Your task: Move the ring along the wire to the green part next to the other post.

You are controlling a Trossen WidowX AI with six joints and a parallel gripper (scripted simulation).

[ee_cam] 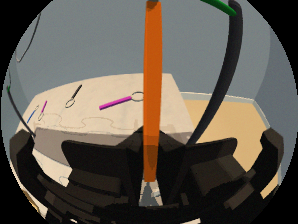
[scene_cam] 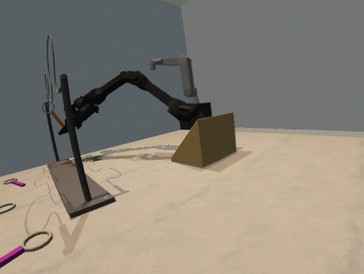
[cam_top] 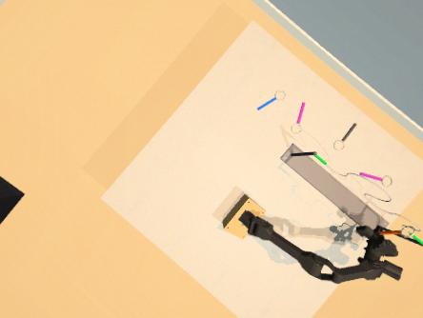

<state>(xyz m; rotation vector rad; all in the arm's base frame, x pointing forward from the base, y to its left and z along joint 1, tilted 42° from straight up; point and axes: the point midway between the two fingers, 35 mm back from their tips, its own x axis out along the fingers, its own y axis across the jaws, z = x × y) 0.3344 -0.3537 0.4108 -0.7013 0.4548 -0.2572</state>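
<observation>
The ring (cam_top: 406, 230) (scene_cam: 47, 107) with the orange handle (cam_top: 391, 232) (scene_cam: 57, 119) (ee_cam: 152, 90) sits around the green wire part (cam_top: 417, 239) by the post (scene_cam: 52, 139) at the far end of the base. My gripper (cam_top: 378, 233) (scene_cam: 65, 126) (ee_cam: 148, 129) is shut on the lower end of the handle. The thin grey wire (scene_cam: 51, 53) loops away above. The other green part (cam_top: 320, 159) (scene_cam: 60, 88) is by the near post (scene_cam: 74, 139).
The posts stand on a grey base plate (cam_top: 333, 188) (scene_cam: 67, 184). Spare rings lie on the mat: blue-handled (cam_top: 268, 103), magenta-handled (cam_top: 300, 113) (cam_top: 372, 176) (scene_cam: 12, 254), dark-handled (cam_top: 349, 133). The arm's tan wedge mount (cam_top: 238, 216) (scene_cam: 209, 139) stands mid-mat.
</observation>
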